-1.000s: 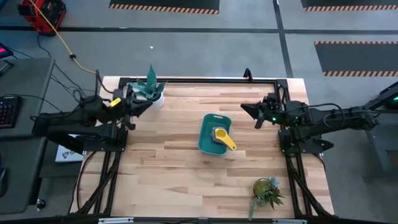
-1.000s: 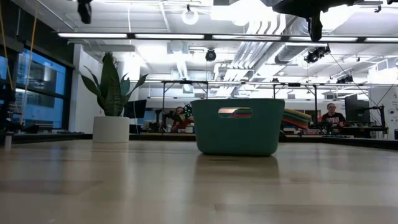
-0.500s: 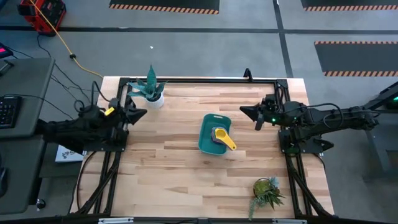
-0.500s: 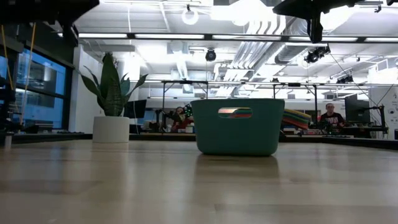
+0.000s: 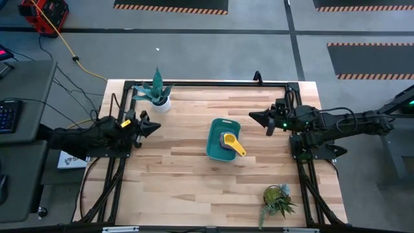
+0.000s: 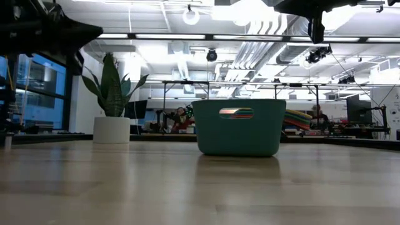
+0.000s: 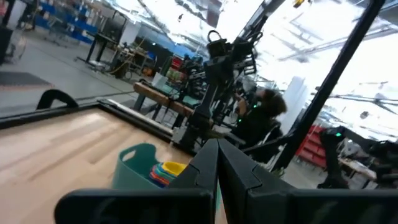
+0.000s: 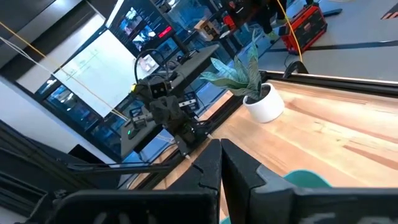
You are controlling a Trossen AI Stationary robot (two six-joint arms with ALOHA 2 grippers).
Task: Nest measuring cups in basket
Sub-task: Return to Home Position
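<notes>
measuring cups (image 5: 228, 139) (yellow topmost) nested in the basket (image 5: 211, 141), middle of the counter (image 5: 174, 171); left gripper (image 5: 154, 127), right gripper (image 5: 253, 117) near opposite edges, fingers closed.

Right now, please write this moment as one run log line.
cups: stacked in basket, yellow on top | left gripper: shut, empty, left table side | right gripper: shut, empty, right side
</notes>
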